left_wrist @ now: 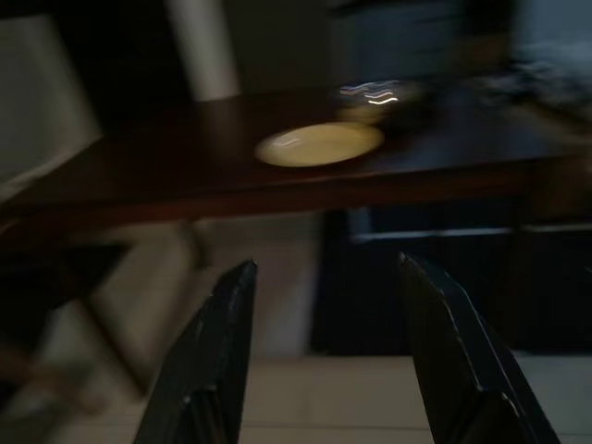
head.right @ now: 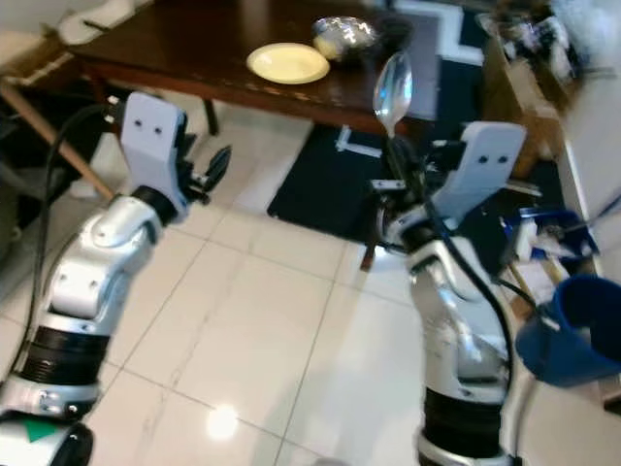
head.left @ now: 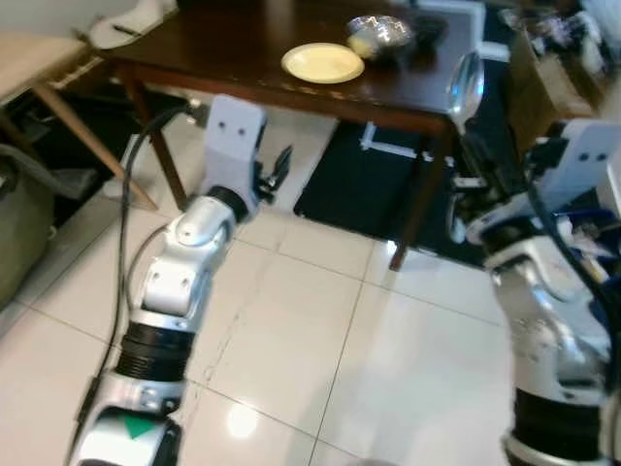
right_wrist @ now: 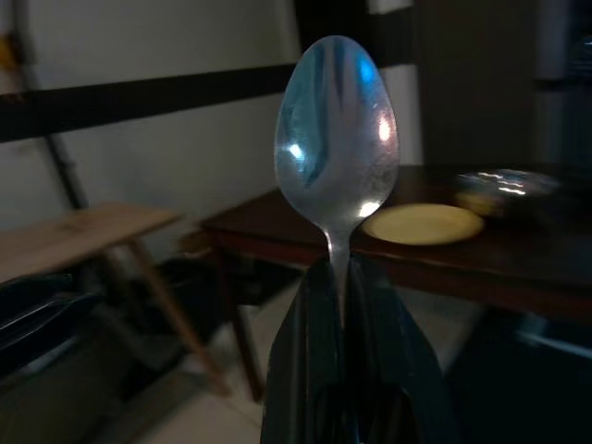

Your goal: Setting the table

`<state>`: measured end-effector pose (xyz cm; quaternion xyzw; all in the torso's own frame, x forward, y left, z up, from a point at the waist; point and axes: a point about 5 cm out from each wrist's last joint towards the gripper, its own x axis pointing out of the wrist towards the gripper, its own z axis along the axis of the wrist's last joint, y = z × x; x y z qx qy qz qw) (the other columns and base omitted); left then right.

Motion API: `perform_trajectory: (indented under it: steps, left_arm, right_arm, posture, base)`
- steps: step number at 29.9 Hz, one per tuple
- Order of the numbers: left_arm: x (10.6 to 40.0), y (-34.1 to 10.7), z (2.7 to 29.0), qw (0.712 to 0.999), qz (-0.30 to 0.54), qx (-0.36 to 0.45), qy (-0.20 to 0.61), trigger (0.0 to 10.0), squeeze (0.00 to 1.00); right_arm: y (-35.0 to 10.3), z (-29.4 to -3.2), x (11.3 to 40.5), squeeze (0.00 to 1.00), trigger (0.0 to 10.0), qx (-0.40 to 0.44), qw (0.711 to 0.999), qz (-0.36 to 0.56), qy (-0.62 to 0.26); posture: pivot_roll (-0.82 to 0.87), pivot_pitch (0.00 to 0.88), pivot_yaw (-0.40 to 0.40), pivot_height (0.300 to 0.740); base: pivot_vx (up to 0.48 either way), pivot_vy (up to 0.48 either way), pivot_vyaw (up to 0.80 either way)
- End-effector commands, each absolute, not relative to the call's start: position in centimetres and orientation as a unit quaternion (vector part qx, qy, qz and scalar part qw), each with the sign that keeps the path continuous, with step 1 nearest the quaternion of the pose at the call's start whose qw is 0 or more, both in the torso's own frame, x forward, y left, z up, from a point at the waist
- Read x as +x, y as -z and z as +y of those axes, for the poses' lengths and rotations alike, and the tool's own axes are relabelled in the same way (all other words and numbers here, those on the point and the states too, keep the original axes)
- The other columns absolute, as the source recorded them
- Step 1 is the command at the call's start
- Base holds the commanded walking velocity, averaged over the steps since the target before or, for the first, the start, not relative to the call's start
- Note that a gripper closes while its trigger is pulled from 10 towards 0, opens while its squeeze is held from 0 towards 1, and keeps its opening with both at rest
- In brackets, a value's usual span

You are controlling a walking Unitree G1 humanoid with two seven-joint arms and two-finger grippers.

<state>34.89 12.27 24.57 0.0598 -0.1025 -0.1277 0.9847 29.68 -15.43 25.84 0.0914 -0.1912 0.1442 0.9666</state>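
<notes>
Pinching the spoon [right_wrist: 337,139] by its handle, my right gripper [right_wrist: 340,277] has its fingers pressed together around the stem, bowl pointing straight up. In the right eye view the spoon [head.right: 393,89] stands upright above the right gripper [head.right: 398,180], held in the air in front of the desk's near edge, close to its near right corner, not touching the desk.

My left gripper [left_wrist: 319,305] has fingers [left_wrist: 217,342] spread apart, nothing between them. It hangs in the air short of the desk's near edge, below desk height, and faces the desk [left_wrist: 185,180]. In the left eye view the left gripper [head.left: 277,170] sits beside the near left leg.

On the dark wood desk [head.left: 213,49] a pale yellow plate [head.left: 323,63] lies near the middle of the near edge, bare as far as I can see. Just behind it, toward the right side, sits a shiny metal bowl [head.left: 380,34] with something yellowish inside, too blurred to name.

Under and behind the desk a dark rug [head.right: 320,194] covers part of the white tile floor [head.left: 320,359]. A lighter wooden table [head.left: 39,58] stands off the desk's left end. A blue bucket [head.right: 572,330] sits on the floor to my right, well apart from the desk.
</notes>
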Motion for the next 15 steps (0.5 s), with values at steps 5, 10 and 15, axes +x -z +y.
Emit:
perform_trajectory:
  steps: [5,10,15]
  left_arm:
    - [34.81,-24.26,11.71,0.984,-0.099,0.063,0.134,10.0,0.01]
    - [34.85,-24.26,11.65,0.984,-0.1,0.064,0.135,10.0,0.01]
    - [34.84,-24.27,11.76,0.984,-0.101,0.065,0.133,10.0,0.01]
  right_arm:
    - [-25.61,-16.09,29.74,0.0,10.0,0.085,0.969,-0.189,-0.131]
    - [-25.57,-16.03,29.74,0.0,10.0,0.084,0.969,-0.189,-0.132]
    - [-25.46,-15.97,29.73,0.0,10.0,0.08,0.97,-0.188,-0.134]
  posture:
    - [-0.21,0.041,0.068,0.74]
    - [-0.21,0.037,0.069,0.74]
    - [-0.21,0.037,0.072,0.74]
  base:
    - [0.48,0.0,0.78]
    - [0.48,0.0,0.78]
    - [0.48,0.0,0.77]
